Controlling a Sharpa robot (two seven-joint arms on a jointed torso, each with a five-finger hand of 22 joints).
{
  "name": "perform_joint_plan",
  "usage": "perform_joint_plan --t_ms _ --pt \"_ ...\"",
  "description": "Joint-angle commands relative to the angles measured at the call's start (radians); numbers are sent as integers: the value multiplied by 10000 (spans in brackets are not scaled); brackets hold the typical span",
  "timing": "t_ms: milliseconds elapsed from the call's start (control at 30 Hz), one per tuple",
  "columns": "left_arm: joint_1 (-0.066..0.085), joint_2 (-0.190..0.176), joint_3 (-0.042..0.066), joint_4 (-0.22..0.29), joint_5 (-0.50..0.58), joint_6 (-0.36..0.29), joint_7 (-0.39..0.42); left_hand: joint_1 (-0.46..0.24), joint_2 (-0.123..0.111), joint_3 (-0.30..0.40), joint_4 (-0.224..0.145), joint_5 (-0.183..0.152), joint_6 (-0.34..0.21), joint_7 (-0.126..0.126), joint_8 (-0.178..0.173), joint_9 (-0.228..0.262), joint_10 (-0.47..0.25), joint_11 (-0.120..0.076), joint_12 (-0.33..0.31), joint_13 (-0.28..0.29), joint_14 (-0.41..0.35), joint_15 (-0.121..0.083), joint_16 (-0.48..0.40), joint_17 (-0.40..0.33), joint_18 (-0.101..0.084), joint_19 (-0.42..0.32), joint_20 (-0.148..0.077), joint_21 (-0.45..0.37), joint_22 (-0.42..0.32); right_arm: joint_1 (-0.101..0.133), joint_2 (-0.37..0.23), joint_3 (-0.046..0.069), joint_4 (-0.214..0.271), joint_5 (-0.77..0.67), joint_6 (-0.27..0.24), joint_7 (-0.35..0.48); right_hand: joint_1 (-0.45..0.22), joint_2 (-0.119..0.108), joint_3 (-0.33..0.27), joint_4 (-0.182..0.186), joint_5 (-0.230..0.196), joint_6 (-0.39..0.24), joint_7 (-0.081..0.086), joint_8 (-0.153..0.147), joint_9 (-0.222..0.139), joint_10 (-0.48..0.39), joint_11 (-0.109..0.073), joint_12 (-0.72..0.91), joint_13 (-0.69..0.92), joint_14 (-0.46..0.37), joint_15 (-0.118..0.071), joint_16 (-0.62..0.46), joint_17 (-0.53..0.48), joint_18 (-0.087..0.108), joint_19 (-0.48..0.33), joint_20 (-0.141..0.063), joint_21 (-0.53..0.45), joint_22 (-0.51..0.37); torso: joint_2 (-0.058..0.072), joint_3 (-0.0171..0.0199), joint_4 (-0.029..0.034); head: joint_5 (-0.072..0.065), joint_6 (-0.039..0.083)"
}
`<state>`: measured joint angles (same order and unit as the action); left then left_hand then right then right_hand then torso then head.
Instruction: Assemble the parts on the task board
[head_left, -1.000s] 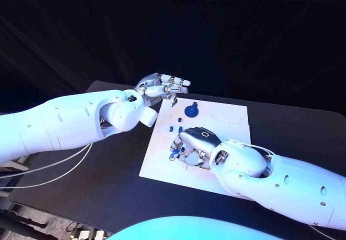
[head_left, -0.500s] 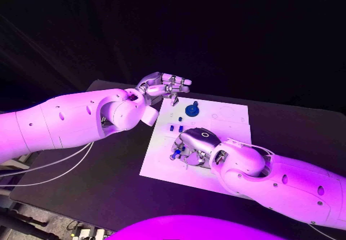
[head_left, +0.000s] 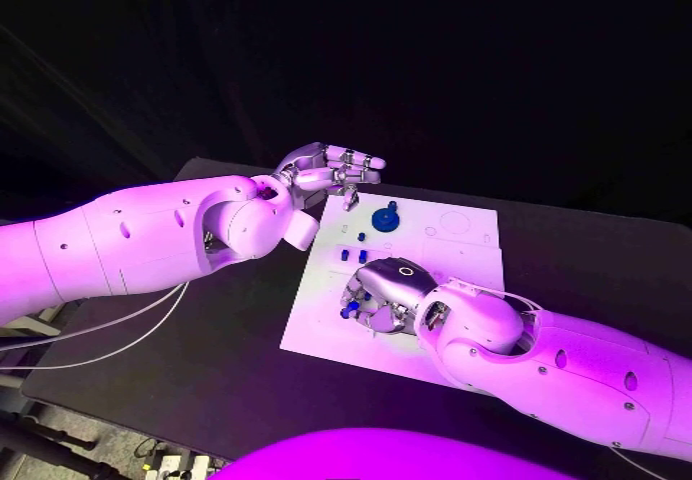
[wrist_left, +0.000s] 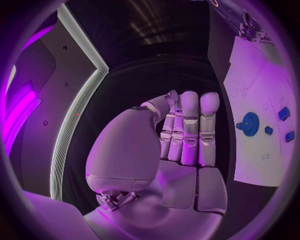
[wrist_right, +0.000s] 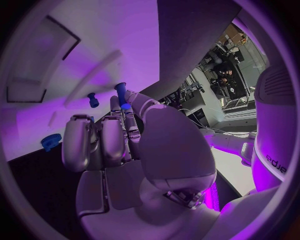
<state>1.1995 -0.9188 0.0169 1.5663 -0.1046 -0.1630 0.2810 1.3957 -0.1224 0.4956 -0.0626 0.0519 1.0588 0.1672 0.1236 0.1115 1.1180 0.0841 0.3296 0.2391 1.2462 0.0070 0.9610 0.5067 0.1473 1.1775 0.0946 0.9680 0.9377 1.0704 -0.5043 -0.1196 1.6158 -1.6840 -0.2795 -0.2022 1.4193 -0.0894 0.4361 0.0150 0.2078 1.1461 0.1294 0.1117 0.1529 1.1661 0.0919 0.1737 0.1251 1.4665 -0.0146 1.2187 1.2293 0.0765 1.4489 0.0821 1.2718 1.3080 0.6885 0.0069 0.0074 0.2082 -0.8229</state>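
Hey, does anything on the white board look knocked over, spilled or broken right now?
Nothing stands out. The task board lies flat on the table, the blue gear and small blue parts sit on it, and the right hand pinches a blue peg.

Matt white task board (head_left: 447, 262), glossy arms (head_left: 130, 245)

Violet light washes the whole scene, brightest on the white arms and the task board (head_left: 447, 235) (its surface glares pale). The upper frame falls to near black. Both wrist views bend straight edges at their rims.
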Motion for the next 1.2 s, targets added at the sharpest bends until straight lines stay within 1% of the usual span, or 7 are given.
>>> perform_joint_plan --t_ms 33,300,400,467,633,1000,1200 --pt "11 18 4 19 -37 181 43 3 113 6 -39 60 -41 -3 36 -5 -61 14 57 10 -58 -16 -25 -15 94 -56 -9 -42 -15 -64 35 -21 0 -116 260 -39 71 43 -8 -50 39 45 9 12 18 354 -309 38 8 471 -52 32 -1 -186 50 13 12 1497 -3 2 0 17 -20" --pt "12 11 4 27 -37 181 39 3 113 6 -39 60 -41 -3 36 -5 -61 14 57 10 -58 -16 -25 -15 94 -56 -9 -42 -15 -89 89 -24 -21 -182 315 -129 -10 -7 -28 -46 13 -59 48 -56 7 276 -274 -58 -8 459 -28 8 -36 -168 6 25 -88 1471 -3 0 -7 39 -26" --pt "12 12 4 28 -37 179 37 3 113 6 -39 60 -41 -3 36 -5 -61 14 57 10 -58 -16 -25 -15 94 -56 -9 -42 -15 -91 127 -27 -44 -191 256 -120 -259 -185 -47 43 0 -544 236 -356 -99 -301 -70 -449 -145 435 136 -4 -69 -123 -128 116 -395 1378 -2 1 -6 36 -21" --pt "13 14 4 28 -37 182 35 3 113 6 -39 60 -41 -3 36 -5 -61 14 57 10 -58 -16 -25 -15 94 -56 -9 -42 -15 -92 162 -31 -60 -192 173 -105 -426 -359 -89 96 -97 -965 280 -516 -197 -643 32 -627 -229 420 229 -5 -90 -81 -240 195 -653 1295 0 3 -2 32 -15" --pt "13 14 4 25 -37 196 13 3 113 6 -39 60 -41 -3 36 -5 -61 14 57 10 -58 -16 -25 -15 94 -56 -9 -42 -15 -92 173 -37 -67 -214 -42 -112 -565 -532 -165 122 -192 -1393 262 -498 -295 -1059 102 -727 -306 330 277 -198 -302 27 -478 281 -1210 1107 -5 10 -4 37 -12" --pt "13 -1 4 27 -37 219 -60 -5 125 1 -41 59 -44 -3 45 -4 -76 14 82 17 -61 -15 -23 -20 96 -61 -8 -58 -28 -93 74 -40 15 -243 -361 -140 -622 -563 -241 128 -183 -1475 266 -457 -314 -1337 140 -691 -328 207 315 -416 -527 100 -664 335 -1618 975 4 17 -11 32 -12" --pt "13 -15 4 27 -37 223 -68 -5 125 1 -41 59 -44 -3 45 -4 -76 14 82 17 -61 -15 -23 -20 96 -61 -8 -58 -28 -94 -114 -39 220 -252 -796 -120 -634 -611 -330 107 -151 -1609 262 -477 -346 -1582 166 -641 -337 137 347 -509 -637 145 -775 365 -1869 896 -1 16 -8 29 -16"
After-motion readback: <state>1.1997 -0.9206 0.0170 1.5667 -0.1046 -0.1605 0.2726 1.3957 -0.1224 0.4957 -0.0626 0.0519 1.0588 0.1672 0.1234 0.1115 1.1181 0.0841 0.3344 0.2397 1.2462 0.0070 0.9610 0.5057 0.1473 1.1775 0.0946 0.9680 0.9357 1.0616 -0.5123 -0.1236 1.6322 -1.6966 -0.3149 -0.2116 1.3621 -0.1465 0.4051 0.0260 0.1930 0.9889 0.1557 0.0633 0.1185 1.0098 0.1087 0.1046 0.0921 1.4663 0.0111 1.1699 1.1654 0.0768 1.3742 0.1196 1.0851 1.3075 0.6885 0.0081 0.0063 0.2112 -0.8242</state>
